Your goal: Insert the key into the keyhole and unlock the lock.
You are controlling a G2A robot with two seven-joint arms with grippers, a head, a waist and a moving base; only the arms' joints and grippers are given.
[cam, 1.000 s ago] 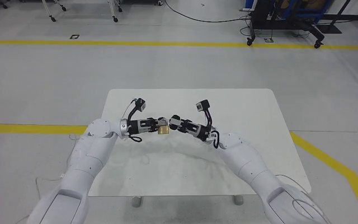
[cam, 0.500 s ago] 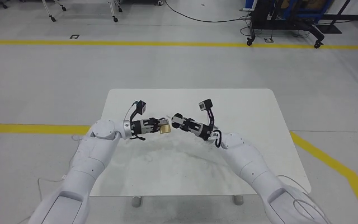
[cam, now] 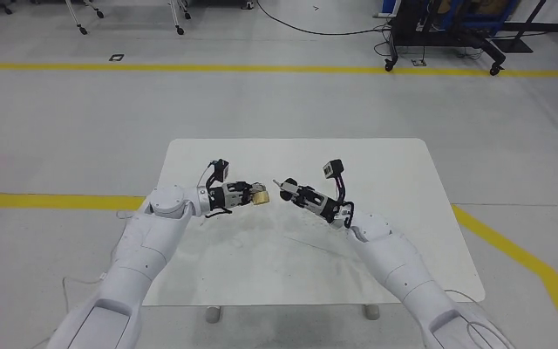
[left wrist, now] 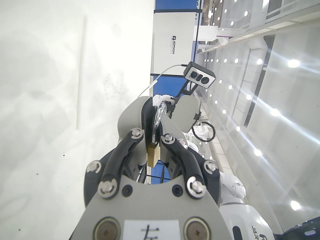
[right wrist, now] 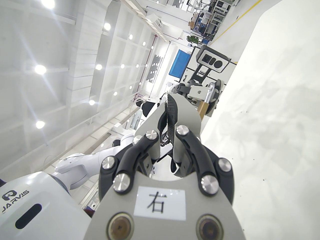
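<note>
A small brass padlock (cam: 260, 198) with a silver shackle is held above the white table (cam: 384, 166) in my left gripper (cam: 253, 195), which is shut on it. In the left wrist view the brass body (left wrist: 153, 155) sits between the fingers and the shackle (left wrist: 158, 116) points outward. My right gripper (cam: 284, 187) hangs a short way to the right of the lock, facing it, shut on a thin silver key (cam: 276, 182) whose tip points at the lock. A small gap separates key and lock. In the right wrist view the padlock (right wrist: 203, 107) shows beyond the closed fingertips (right wrist: 175, 106).
The table's far edge and rounded corners lie beyond both arms. Yellow floor lines run around the table, and wheeled carts (cam: 445, 35) stand far behind it.
The two grippers were close together at the lock. The right gripper has drawn back to the right, opening a gap, and both grippers have shifted slightly farther across the table.
</note>
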